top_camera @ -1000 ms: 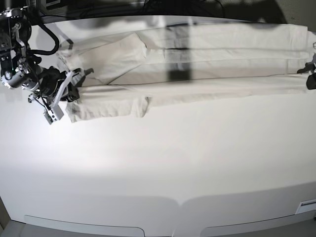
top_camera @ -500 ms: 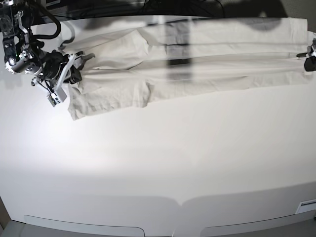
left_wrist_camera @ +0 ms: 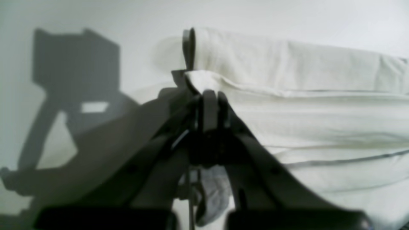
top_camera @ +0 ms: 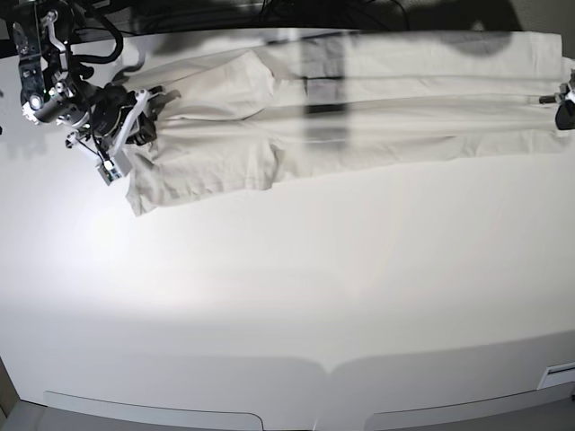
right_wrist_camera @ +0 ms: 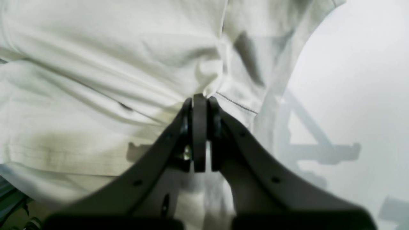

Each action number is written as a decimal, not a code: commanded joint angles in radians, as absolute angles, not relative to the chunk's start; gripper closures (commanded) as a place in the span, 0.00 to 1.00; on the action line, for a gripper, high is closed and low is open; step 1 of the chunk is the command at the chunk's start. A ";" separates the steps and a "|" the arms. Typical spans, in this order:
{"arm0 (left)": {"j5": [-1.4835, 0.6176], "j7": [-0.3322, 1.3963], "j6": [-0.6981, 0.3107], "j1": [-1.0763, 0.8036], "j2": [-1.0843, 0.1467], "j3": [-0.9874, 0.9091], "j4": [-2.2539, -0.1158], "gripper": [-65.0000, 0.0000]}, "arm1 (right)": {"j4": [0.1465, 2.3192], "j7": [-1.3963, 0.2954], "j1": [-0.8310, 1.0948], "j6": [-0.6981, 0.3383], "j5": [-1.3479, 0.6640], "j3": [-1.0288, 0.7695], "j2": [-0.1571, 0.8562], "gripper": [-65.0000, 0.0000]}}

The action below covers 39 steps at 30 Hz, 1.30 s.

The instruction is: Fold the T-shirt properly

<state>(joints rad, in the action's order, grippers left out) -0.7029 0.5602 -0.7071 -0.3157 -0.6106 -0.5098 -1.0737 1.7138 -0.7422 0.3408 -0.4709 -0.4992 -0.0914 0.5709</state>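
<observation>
Table (top_camera: 296, 296): white, smooth top, with a rounded front edge. Lying directly on it: one pale beige T-shirt (top_camera: 377, 126), stretched in a long band across the far side (folded lengthwise in layers, one short sleeve spread flat toward the front).

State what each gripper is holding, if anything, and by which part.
Both hold the T-shirt. The left gripper pinches a folded edge at one end of it; the right gripper pinches a fold of cloth at the sleeve end.
</observation>
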 commanded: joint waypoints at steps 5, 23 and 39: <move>-0.705 0.552 -0.698 -0.316 -0.664 -0.524 -1.087 0.48 | 1.725 -0.733 0.332 -0.463 -0.494 -0.105 0.591 0.54; -1.007 0.815 -0.698 -0.336 -0.764 -0.525 -1.086 0.43 | 1.725 -0.702 0.326 -0.464 -0.609 -0.070 0.590 0.53; -0.910 0.721 -0.698 -0.447 -0.722 -0.525 -1.077 0.43 | 1.725 -0.683 0.241 -0.456 -0.603 0.178 0.500 0.53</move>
